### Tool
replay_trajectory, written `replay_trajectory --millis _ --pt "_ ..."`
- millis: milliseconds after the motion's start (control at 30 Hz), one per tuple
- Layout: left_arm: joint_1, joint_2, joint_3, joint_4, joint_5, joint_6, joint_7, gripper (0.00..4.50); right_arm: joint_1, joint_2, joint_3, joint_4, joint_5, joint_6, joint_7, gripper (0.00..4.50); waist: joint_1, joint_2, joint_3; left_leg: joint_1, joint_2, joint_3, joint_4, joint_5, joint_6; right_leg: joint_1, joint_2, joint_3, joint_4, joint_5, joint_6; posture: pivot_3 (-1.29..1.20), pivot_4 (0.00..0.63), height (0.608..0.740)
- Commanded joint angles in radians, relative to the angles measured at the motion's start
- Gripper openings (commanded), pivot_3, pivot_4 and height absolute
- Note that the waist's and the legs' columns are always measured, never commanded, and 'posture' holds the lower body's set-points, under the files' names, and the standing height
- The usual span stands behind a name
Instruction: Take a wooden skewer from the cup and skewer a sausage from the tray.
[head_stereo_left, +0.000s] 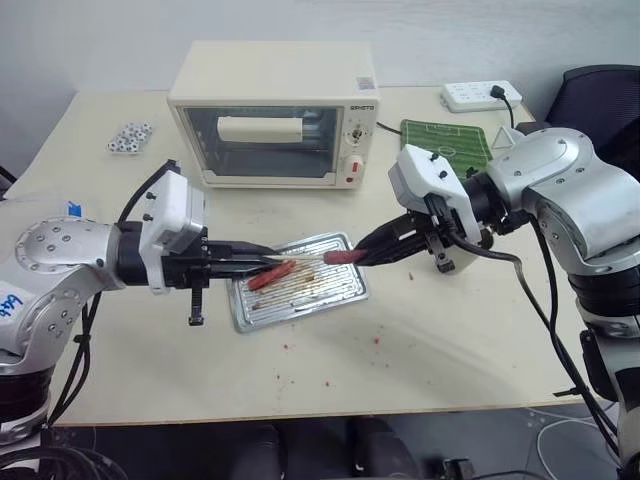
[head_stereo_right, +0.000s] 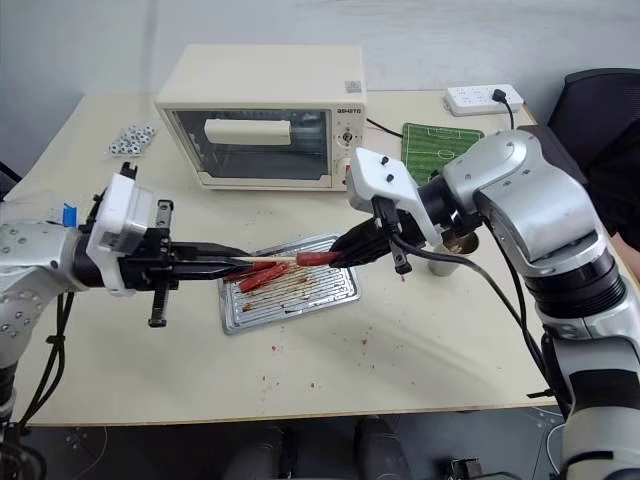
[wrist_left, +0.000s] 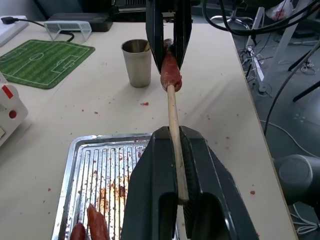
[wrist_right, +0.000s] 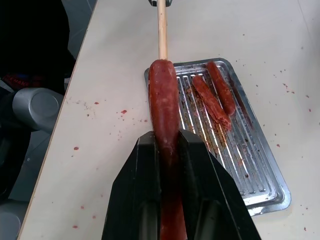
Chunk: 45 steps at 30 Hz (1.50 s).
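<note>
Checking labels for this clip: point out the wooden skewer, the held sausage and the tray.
wooden skewer (wrist_left: 172, 112), left wrist view, on its bare shaft.
sausage (wrist_right: 163, 100), right wrist view, on its middle.
tray (head_stereo_left: 340, 241), left eye view, on its far rim.

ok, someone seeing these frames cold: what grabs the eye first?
Above the shiny silver ribbed tray, the two grippers meet: the left gripper is shut on a thin pale wooden skewer, whose tip is in the reddish-brown sausage clamped by the right gripper. Two more sausages lie in the tray, with the cream toaster oven behind.
</note>
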Motion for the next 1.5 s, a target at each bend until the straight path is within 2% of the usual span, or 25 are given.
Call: replay_trajectory --millis 33,67,233,433,600,700,733,800,933,1033,1167,1500 --pt "-0.019 -0.021 -0.029 -0.006 0.025 -0.023 0.003 0.0 -0.045 0.029 -0.031 -0.067 0.049 0.002 -0.005 0.23 0.0 0.0 0.0 0.0 0.0 0.0 0.0 0.0 0.0 0.0 0.0 0.0 0.0 0.0 0.0 0.0 0.15 0.74" --pt "-0.017 -0.024 -0.026 -0.006 0.029 -0.023 0.007 0.0 -0.045 0.029 -0.032 -0.067 0.049 0.002 -0.006 0.23 0.0 0.0 0.0 0.0 0.0 0.0 0.0 0.0 0.0 0.0 0.0 0.0 0.0 0.0 0.0 0.0 0.15 0.74" --pt "0.028 -0.025 0.018 -0.01 0.045 -0.024 0.038 0.0 -0.047 0.029 -0.039 -0.047 0.048 0.025 -0.024 1.73 -0.002 0.0 0.0 0.0 0.0 0.0 0.0 0.0 0.0 0.0 0.0 0.001 0.001 0.0 0.0 0.0 0.15 0.74" --pt "0.221 -0.036 0.208 -0.102 0.022 0.02 0.173 0.0 -0.081 0.059 -0.078 0.067 0.014 -0.018 -0.116 3.63 -0.003 0.0 0.0 0.0 0.001 0.0 0.0 -0.001 0.001 0.0 -0.004 0.0 0.001 0.0 0.0 0.0 0.15 0.74" --pt "0.392 -0.066 0.407 -0.222 0.002 0.066 0.29 0.0 -0.108 0.095 -0.116 0.142 0.029 -0.027 -0.157 3.63 -0.002 0.0 0.0 0.0 0.001 -0.001 0.0 -0.001 0.001 0.0 -0.005 0.001 0.0 0.0 0.0 0.0 0.15 0.74" --pt "0.456 -0.118 0.555 -0.267 -0.011 0.112 0.417 0.0 -0.113 0.128 -0.16 0.15 0.073 0.038 -0.201 4.2 -0.001 0.0 0.0 0.0 0.0 -0.001 0.0 -0.002 0.002 0.001 -0.006 0.001 0.0 0.0 0.0 0.0 0.15 0.74" --pt "0.483 -0.155 0.618 -0.283 0.016 0.122 0.483 0.0 -0.112 0.141 -0.178 0.145 0.096 0.067 -0.219 4.45 -0.001 0.0 0.0 0.0 0.0 -0.001 0.0 -0.002 0.003 0.001 -0.006 0.001 0.0 0.0 0.0 0.0 0.15 0.74" --pt "0.541 -0.229 0.731 -0.314 0.069 0.13 0.598 0.0 -0.108 0.171 -0.214 0.131 0.13 0.114 -0.268 4.45 -0.003 0.0 0.0 0.0 0.0 -0.002 0.0 -0.003 0.004 0.001 -0.007 0.001 0.0 0.0 0.0 0.0 0.15 0.74" --pt "0.63 -0.336 0.858 -0.325 0.159 0.112 0.744 0.0 -0.112 0.226 -0.285 0.1 0.21 0.204 -0.356 4.45 -0.003 0.0 0.0 0.0 0.0 -0.001 0.0 -0.004 0.004 0.001 -0.008 0.0 0.0 0.0 0.0 0.0 0.15 0.74" --pt "0.657 -0.366 0.886 -0.262 0.23 0.07 0.802 0.0 -0.117 0.258 -0.333 0.073 0.278 0.266 -0.408 4.45 -0.001 -0.001 -0.001 0.0 0.0 -0.001 0.001 -0.004 0.005 0.001 -0.008 -0.001 0.0 0.0 0.0 0.0 0.15 0.74" --pt "0.63 -0.344 0.885 -0.104 0.283 0.005 0.814 0.0 -0.112 0.275 -0.354 0.036 0.332 0.295 -0.45 4.45 0.005 -0.002 -0.001 0.001 -0.002 -0.002 0.001 -0.005 0.006 0.001 -0.01 -0.002 -0.003 0.0 0.0 0.0 0.15 0.74" --pt "0.441 -0.173 0.729 0.416 0.396 -0.21 0.736 0.0 -0.107 0.301 -0.353 -0.007 0.395 0.319 -0.56 4.45 -0.003 -0.004 -0.003 0.001 -0.002 -0.001 0.0 -0.005 0.006 0.001 -0.012 -0.005 -0.002 0.0 -0.001 0.0 0.15 0.74"
